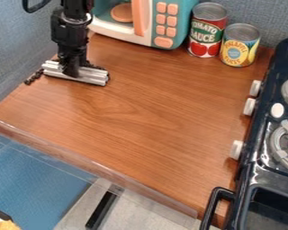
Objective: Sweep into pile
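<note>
One grooved, silvery bar (93,77) beneath the end effector (70,69); dark, lumpy bits (33,77) alongside.

Blue-grey fabric-like wall panels (265,14) behind and left of wood-grain surface (152,108). Toy microwave (188,13) at rear; black toy stove (254,175) right. Below: blue flooring (32,179).

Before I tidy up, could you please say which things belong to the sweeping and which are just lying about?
Sweeping: silver ribbed metal bar; small dark pieces; black gripper.
Lying about: teal toy microwave; red metal can; yellow metal can; black toy stove.
</note>
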`<action>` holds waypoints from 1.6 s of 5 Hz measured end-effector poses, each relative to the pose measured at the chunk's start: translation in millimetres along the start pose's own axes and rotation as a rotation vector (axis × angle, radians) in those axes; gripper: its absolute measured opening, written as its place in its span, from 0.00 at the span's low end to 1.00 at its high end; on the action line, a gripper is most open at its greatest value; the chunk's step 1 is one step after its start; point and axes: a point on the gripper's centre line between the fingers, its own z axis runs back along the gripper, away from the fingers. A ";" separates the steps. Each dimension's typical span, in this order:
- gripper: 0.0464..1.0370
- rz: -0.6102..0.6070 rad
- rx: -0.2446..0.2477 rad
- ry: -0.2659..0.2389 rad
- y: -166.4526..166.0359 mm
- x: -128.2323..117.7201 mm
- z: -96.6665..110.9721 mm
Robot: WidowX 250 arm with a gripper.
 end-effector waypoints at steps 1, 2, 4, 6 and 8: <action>0.30 -0.032 -0.008 0.057 10.3 -15.0 6.3; 0.30 -0.065 -0.002 0.081 18.0 -21.0 9.5; 0.35 -0.075 0.025 0.052 32.9 -30.7 10.4; 0.93 -0.017 0.112 0.002 44.5 -23.9 18.8; 0.97 0.012 0.021 0.005 58.4 -3.8 71.4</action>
